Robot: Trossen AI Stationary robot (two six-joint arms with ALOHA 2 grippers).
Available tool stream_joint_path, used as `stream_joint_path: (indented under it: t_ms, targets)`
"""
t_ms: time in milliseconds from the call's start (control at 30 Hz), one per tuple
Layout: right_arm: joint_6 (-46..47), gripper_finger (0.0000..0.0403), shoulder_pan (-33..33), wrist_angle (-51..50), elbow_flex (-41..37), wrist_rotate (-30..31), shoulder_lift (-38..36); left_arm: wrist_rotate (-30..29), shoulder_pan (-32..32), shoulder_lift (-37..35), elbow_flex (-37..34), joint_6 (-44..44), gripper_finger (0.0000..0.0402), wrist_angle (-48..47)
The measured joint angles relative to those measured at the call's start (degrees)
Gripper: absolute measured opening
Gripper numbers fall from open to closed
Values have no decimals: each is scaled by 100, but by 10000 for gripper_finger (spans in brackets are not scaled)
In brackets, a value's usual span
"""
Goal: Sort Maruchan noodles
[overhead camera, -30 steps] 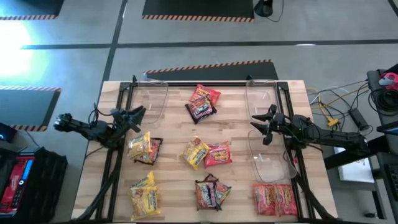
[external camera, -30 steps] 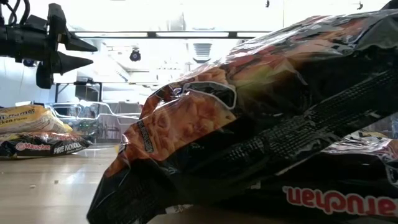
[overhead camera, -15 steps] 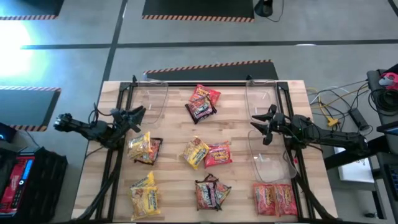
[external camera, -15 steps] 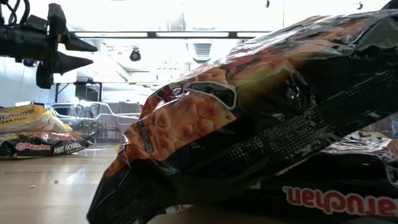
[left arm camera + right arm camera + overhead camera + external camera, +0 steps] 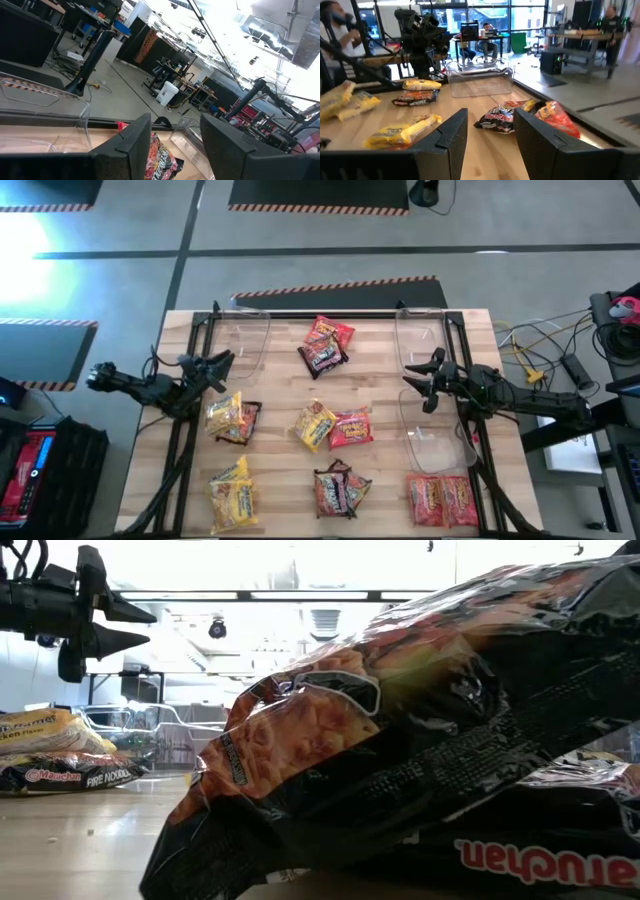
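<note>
Wooden bench carries Maruchan noodles in scattered piles: centre, twelve o'clock, and along the six o'clock edge. At nine o'clock the left end effector hovers with fingers parted, empty. At three o'clock the right end effector hangs likewise parted and empty beside a clear bin.

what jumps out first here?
Bright noodle packets scattered in small heaps over the wooden table: a yellow heap by the left gripper, a red pair at the near right corner. Both arms hover at the sides, jaws open; the right gripper hangs beside clear bins.
</note>
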Motion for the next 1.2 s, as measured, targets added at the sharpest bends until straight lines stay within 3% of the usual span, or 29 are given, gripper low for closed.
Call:
stream_joint_path:
  t_ms: [233,700,867,1200]
  targets:
    - [-1021,148,1,-4,-2,8,0,0,1,0,0,0,154,0]
    - [-1032,148,-1,-2,-2,2,0,0,1,0,1,-1,154,-1]
    - [-1020,148,-1,439,-2,2,0,0,-1,2,1,0,154,1]
    - [-465,148,-1,486,-2,41,0,0,-1,1,-1,0,154,-1]
